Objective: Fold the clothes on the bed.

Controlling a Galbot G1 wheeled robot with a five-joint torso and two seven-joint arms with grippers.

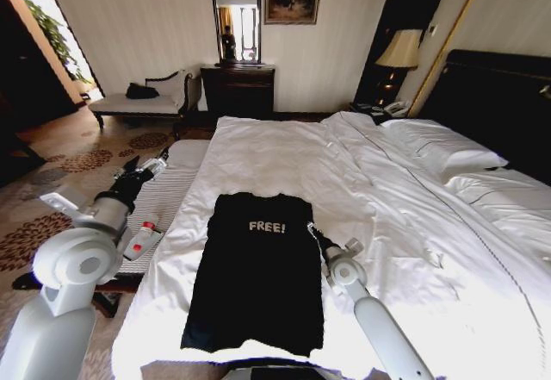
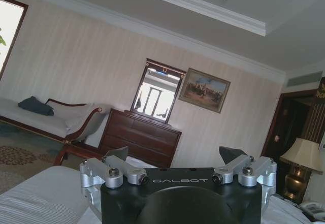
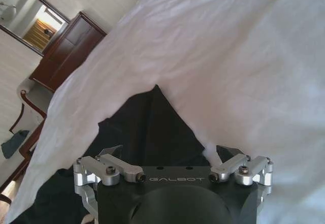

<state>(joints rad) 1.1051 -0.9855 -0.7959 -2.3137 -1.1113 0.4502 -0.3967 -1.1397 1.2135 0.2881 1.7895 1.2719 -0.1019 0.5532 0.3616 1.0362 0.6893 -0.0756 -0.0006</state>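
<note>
T-shirt (image 1: 256, 272) lies flat on the bed's (image 1: 413, 251) near-left part. Right claw (image 3: 170, 155), fingers apart at its right edge, may pinch sheet too; left claw (image 2: 175, 158) hangs spread, idle.

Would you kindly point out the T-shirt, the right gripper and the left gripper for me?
T-shirt (image 1: 258, 285): head view, middle of the black fabric below the lettering.
Right gripper (image 1: 312, 233): head view, fingertips at the shirt's edge.
Left gripper (image 2: 174, 157): left wrist view, midway between the open fingertips.

The left hand (image 2: 175, 159), fingers spread, faces a wooden dresser (image 2: 139, 137).
</note>
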